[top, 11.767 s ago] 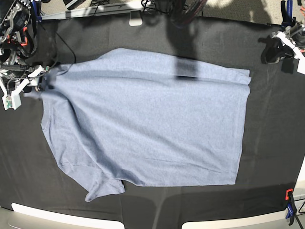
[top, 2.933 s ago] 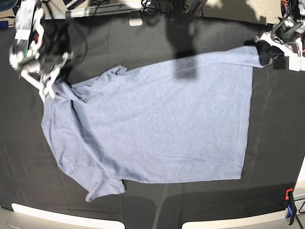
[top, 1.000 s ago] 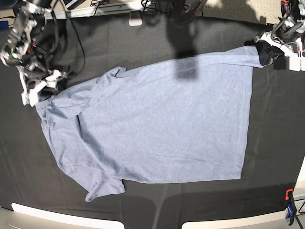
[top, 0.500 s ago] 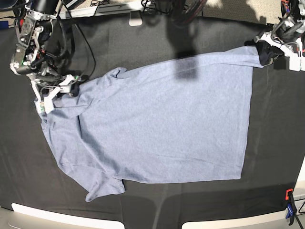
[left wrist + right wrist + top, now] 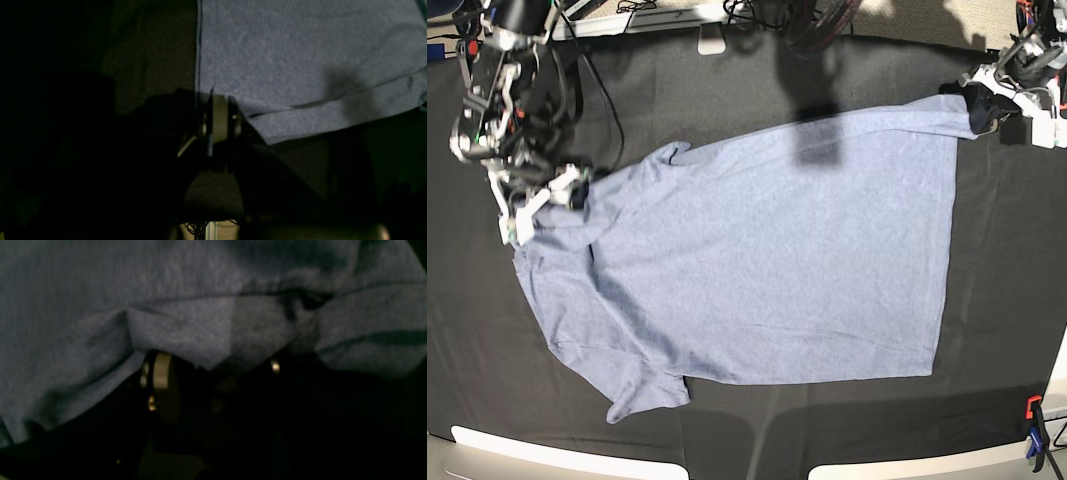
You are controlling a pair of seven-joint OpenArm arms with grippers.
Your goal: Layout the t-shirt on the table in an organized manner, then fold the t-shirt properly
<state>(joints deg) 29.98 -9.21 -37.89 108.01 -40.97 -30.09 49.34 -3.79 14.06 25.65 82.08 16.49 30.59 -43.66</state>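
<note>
The t-shirt point(image 5: 757, 260) lies spread on the table point(image 5: 1007, 300), its far-right corner pinched by the closed left gripper point(image 5: 983, 108), while the right gripper point(image 5: 545, 198) gapes wide at its far-left edge.

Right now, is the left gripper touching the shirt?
Touching. In the left wrist view the left gripper is shut on the corner of the shirt, cloth running between its fingers; the base view shows it at the shirt's far corner.
</note>
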